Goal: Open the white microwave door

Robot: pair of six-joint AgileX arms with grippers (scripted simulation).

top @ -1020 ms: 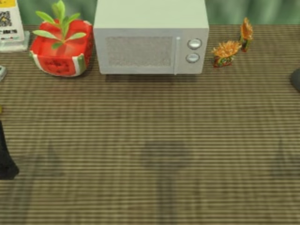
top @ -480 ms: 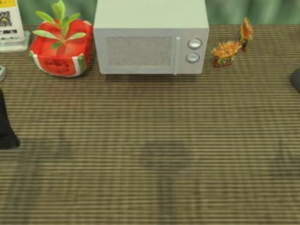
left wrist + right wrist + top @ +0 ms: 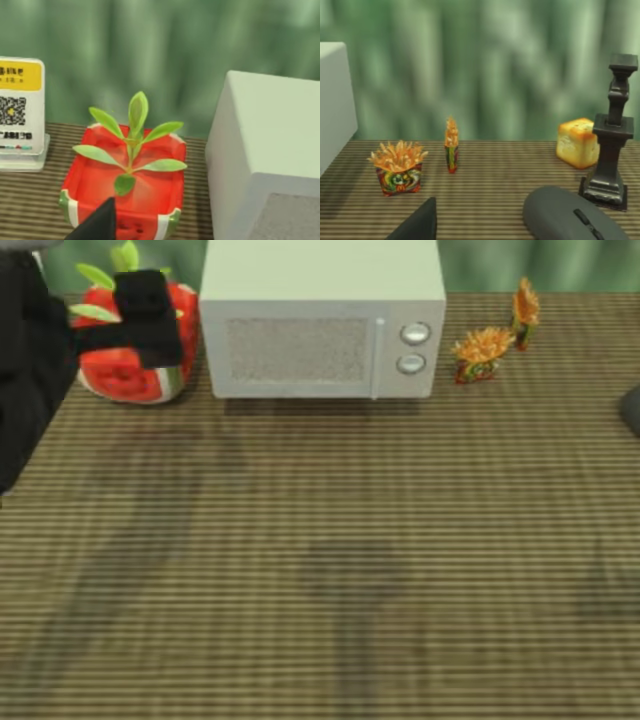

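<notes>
The white microwave stands at the back middle of the table. Its door, with a grey mesh window, lies flush and closed, and the slim handle runs beside the two silver knobs. My left gripper hovers over the planter just left of the microwave, well apart from the handle. The left wrist view shows the microwave's left side close by. My right arm is parked off the right side and out of the top view. Only a dark part of the right gripper shows in the right wrist view.
A red watermelon planter sits left of the microwave, with a QR sign beyond it. Right of the microwave stand two fries cartons. At the far right are a grey mouse, a bread cube and a dark candlestick.
My left arm has swung from the table's left edge to the back left. It now reaches over the planter toward the microwave and covers the sign. The microwave door has not moved.
</notes>
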